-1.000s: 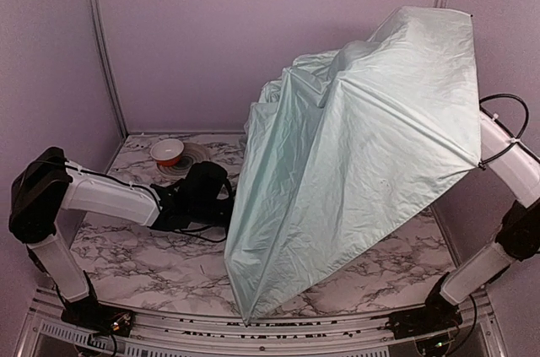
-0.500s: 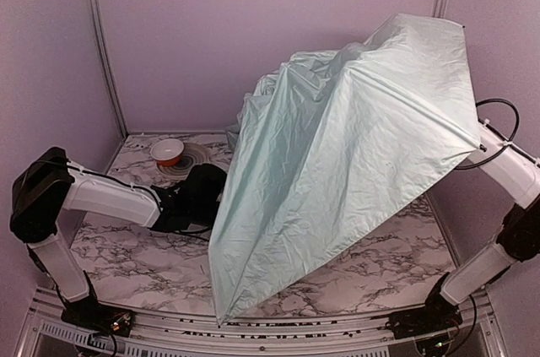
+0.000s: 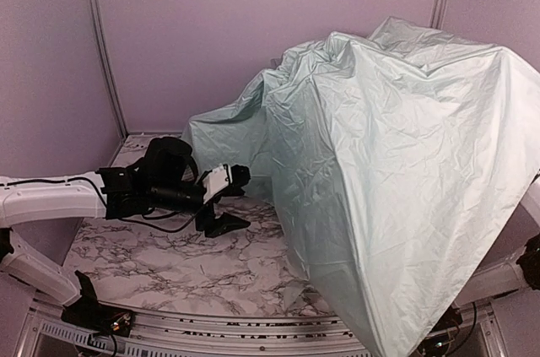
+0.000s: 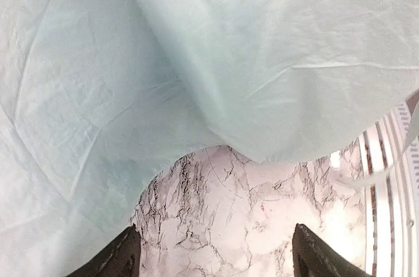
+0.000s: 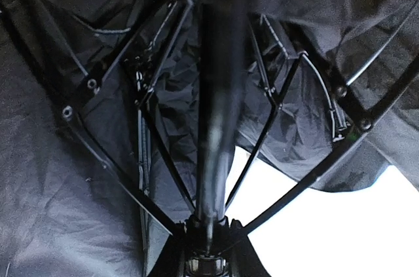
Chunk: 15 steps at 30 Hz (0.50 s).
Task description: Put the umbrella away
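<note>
A pale mint-green umbrella of thin fabric is seen held above the right half of the white, grey-veined marble surface. Its crumpled canopy is spread from the rear wall to the near edge, and its lower hem is draped down at the front right. The right arm is almost wholly covered by the fabric in the top view.

From the right wrist camera, the dark underside of the canopy is shown. The slim black shaft is seen running straight down the middle of that view, with thin black ribs fanned out on both sides. The right end effector is closed narrowly on the lower end of the shaft, so the umbrella is held there.

The left arm is stretched out low from the left, and the left end effector is set just beside the canopy's left edge. Its jaws are spread wide, and nothing is held between them. In the left wrist view, two dark fingertips are seen at the bottom corners, bare marble lies between them, and the fabric hangs ahead of them.
</note>
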Tool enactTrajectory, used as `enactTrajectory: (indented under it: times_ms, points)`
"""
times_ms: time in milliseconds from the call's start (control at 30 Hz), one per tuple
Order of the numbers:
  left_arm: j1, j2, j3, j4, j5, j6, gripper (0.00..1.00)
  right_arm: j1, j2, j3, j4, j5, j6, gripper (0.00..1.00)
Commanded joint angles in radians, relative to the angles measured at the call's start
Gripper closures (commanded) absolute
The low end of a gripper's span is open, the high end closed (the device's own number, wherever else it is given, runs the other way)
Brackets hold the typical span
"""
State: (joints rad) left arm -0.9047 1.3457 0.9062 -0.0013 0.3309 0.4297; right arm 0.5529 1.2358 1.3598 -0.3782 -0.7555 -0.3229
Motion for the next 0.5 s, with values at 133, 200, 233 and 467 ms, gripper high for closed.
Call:
enactTrajectory:
  times_ms: [133, 200, 233, 467]
  points:
    - [-0.036, -0.076, 0.045, 0.282, -0.083, -0.320, 0.27, 0.000, -0.024, 0.009, 0.297, -0.121, 0.137, 1.00]
    - [-0.046, -0.063, 0.060, 0.302, -0.071, -0.349, 0.26, 0.000, -0.020, 0.009, 0.322, -0.102, 0.164, 1.00]
    - [-0.053, -0.055, 0.067, 0.303, -0.056, -0.350, 0.26, -0.001, -0.018, 0.009, 0.330, -0.091, 0.176, 1.00]
    - [-0.105, -0.010, 0.069, 0.313, -0.049, -0.290, 0.27, 0.004, -0.011, 0.012, 0.347, -0.053, 0.210, 1.00]
